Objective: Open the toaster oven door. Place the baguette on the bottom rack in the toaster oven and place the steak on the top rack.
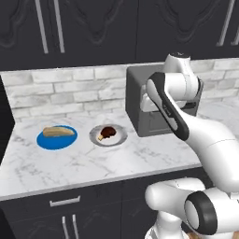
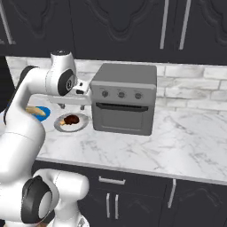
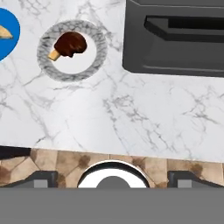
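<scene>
I see the marble surface (image 2: pixel 177 142) running under the dark cabinets, with the toaster oven (image 2: pixel 126 77) standing against its back edge by the brick wall. The toaster oven door (image 2: pixel 123 119) is shut, its dark bar handle (image 2: pixel 122 107) along the upper edge. My hand (image 2: pixel 71 106) hangs above the surface just beside the oven's left side, fingers spread wide apart and gripping nothing. Toward the left end of the surface sits a blue plate (image 1: pixel 56 140) carrying the baguette (image 1: pixel 59 132). Between that plate and the oven is a grey plate (image 1: pixel 119 138), and the steak (image 1: pixel 108 132) lies on it, its tan edge pointing toward the blue plate.
</scene>
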Robot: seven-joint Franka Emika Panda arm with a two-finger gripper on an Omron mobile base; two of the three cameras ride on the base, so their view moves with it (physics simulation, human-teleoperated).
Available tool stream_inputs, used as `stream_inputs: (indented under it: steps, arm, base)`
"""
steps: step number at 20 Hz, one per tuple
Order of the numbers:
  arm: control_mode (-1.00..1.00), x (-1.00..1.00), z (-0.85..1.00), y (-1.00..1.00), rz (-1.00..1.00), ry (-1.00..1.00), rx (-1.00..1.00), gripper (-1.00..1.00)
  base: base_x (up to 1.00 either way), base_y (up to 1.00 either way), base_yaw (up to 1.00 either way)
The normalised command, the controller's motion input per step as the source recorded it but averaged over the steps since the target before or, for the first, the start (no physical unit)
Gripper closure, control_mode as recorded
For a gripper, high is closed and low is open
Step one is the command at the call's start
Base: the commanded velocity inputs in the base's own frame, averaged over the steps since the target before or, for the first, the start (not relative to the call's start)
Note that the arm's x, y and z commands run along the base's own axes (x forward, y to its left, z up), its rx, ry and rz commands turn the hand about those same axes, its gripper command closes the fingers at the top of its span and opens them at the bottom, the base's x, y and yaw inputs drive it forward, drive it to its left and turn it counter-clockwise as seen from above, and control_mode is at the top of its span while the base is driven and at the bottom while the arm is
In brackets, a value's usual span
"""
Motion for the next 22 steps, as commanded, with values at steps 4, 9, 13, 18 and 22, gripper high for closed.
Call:
stream_inputs:
  steps: [4,9,13,18,22]
  arm:
    - [1.0,0.0,0.0,0.0,0.0,0.0,0.0,-1.0]
    - [1.0,0.0,0.0,0.0,0.0,0.0,0.0,-1.0]
    - [1.0,0.0,0.0,0.0,0.0,0.0,0.0,-1.0]
    - [1.0,0.0,0.0,0.0,0.0,0.0,0.0,-1.0]
    - [1.0,0.0,0.0,0.0,0.0,0.0,0.0,-1.0]
  base:
    - [0.07,0.79,-0.04]
    - [0.41,0.61,-0.01]
    - [0.37,0.14,0.02]
    - [0.21,-0.09,0.07]
    - [0.32,-0.07,0.04]
